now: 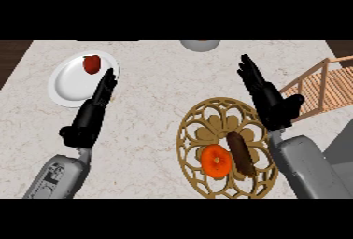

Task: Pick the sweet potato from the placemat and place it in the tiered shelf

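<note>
I judged nothing done: the sweet potato [241, 151] lay on the placemat [207, 135], my right robot hand [272, 105] spread, holding nothing.

Live now: sweet potato [241, 153] lying on placemat [209, 134], front-right of counter [158, 116], just beside orange round item [216, 160] at its left. Rt hand [270, 101] straight-fingered past placemat's far-right rim, near tiered shelf [322, 88] at right edge. Lt hand [92, 114] straight-fingered too, tips at white plate [67, 84] w/ red item [92, 64], far-left corner. Grey bowl [201, 45] at far edge.
</note>
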Controlling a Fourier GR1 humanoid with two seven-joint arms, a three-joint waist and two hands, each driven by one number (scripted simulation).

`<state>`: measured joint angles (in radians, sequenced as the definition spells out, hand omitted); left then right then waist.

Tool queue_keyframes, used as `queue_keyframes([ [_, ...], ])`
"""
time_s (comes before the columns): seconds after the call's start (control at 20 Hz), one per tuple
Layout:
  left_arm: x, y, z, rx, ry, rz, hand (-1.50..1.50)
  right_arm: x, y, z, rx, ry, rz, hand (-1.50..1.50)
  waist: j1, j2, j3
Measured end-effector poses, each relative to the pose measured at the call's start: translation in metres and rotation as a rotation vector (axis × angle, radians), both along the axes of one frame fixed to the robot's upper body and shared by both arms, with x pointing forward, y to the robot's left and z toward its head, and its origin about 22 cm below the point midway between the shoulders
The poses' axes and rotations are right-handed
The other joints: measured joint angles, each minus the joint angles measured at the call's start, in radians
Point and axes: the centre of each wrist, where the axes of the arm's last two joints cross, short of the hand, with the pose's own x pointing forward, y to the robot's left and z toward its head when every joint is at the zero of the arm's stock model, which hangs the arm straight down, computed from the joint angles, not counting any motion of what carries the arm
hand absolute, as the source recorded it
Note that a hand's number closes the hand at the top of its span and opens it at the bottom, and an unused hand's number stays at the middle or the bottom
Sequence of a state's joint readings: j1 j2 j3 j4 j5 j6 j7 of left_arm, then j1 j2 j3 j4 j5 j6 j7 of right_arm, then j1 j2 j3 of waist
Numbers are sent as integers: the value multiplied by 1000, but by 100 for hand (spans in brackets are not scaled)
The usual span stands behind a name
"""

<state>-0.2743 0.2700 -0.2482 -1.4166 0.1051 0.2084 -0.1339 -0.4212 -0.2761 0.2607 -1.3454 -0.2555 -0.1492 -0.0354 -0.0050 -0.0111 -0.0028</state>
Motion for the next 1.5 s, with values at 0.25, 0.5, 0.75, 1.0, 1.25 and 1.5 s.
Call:
queue_keyframes([
  [0.25, -4, 11, -5, 31, 62, 39, 0, -4, -11, 29, -224, -30, -67, -150, -4, 2, 1],
  [0.5, -9, 19, -17, 41, 135, 78, 0, -3, -34, 37, -256, -42, -232, 150, -41, 0, -5],
  [0.75, -15, 21, -25, 36, 186, 91, 0, -18, -75, 26, -559, -217, -535, -150, -51, -4, -10],
  [1.0, -19, 17, -22, 36, 198, 78, 0, -57, -74, 24, -528, -368, -613, -150, -25, -2, -15],
  [1.25, -22, 15, -20, 41, 206, 66, 0, -89, -70, 34, -607, -291, -473, -150, -16, 2, -6],
  [1.5, -23, 17, -21, 43, 195, 56, 0, -109, -48, 55, -781, -197, -378, -150, -7, 5, -2],
])
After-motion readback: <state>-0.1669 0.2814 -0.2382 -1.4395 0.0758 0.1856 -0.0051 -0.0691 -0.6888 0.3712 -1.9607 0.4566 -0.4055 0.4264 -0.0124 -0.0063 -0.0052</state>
